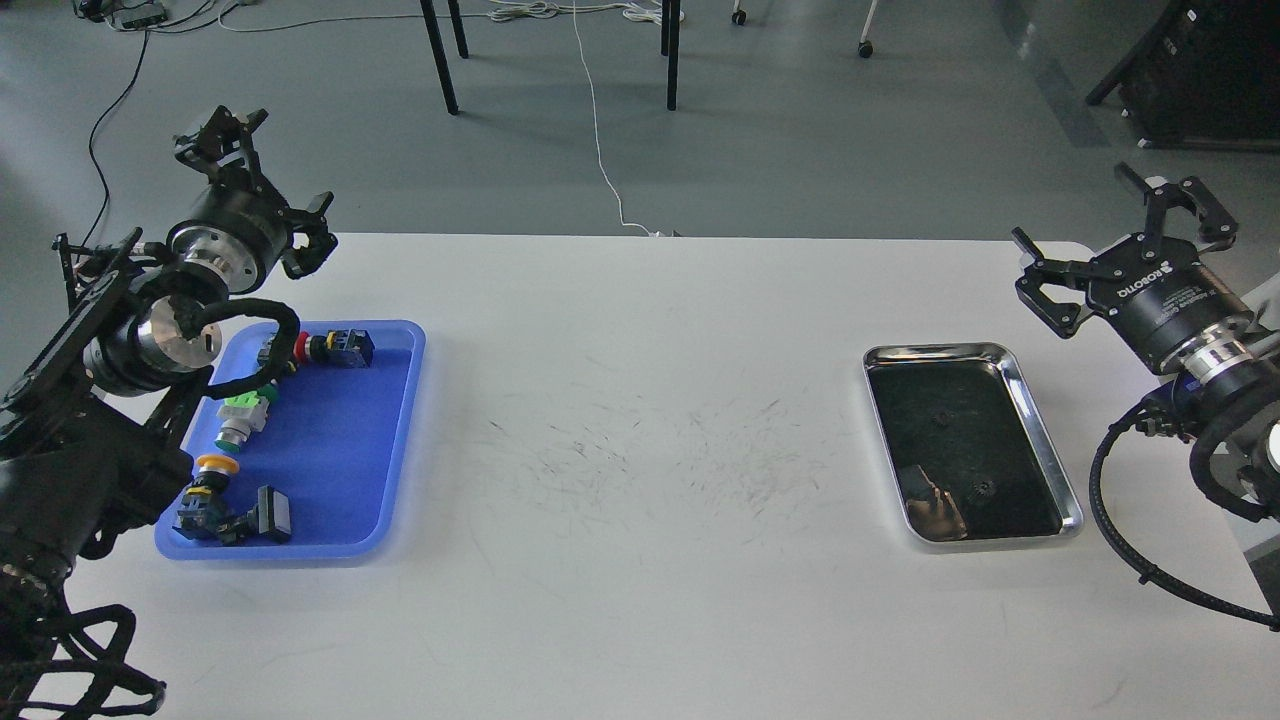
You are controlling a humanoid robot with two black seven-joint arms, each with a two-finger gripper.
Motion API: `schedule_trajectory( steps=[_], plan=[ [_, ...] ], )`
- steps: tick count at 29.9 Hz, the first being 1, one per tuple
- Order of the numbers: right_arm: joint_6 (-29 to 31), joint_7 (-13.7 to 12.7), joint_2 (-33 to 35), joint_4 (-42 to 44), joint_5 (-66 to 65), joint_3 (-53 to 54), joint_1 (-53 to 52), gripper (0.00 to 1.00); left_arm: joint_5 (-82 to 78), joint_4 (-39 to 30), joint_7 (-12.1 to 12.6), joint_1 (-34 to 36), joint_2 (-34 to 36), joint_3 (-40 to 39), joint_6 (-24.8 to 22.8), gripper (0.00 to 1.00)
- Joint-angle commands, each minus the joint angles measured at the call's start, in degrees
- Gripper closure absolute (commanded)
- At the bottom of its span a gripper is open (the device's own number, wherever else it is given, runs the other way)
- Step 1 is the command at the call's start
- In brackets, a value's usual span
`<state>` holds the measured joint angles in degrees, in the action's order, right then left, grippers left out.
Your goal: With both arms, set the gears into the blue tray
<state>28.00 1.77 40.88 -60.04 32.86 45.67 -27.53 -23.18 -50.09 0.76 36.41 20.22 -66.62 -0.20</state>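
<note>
The steel tray (1046, 440) at the right is empty. The blue tray (340, 450) sits at the left of the white table. My left gripper (272, 185) hovers open above the table's far left edge, behind the blue tray, and holds nothing. Beyond the steel tray's far right corner, my right gripper (1112, 240), marked ROBOTIQ, is also open and empty.
The blue tray holds several colourful push-button switches: a red one (325, 348), a green one (243, 415), a yellow one (212, 470). My left arm overlaps the tray's left edge. Chair legs and cables lie on the floor beyond the table.
</note>
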Motion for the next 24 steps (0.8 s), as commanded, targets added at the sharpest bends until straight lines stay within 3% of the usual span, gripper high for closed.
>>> schedule_trajectory(
  steps=[1, 24],
  plan=[
    [0.0, 0.08, -0.19, -0.34, 0.01, 0.03, 0.02, 0.01, -0.11, -0.45, -0.75, -0.46, 0.61, -0.01, 0.02, 0.02],
    [0.0, 0.16, 0.07, 0.18, -0.17, 1.52, -0.41, 0.0, 6.92, -0.01, -0.23, 0.16, 1.84, -0.18, -0.68, 0.02]
  ],
)
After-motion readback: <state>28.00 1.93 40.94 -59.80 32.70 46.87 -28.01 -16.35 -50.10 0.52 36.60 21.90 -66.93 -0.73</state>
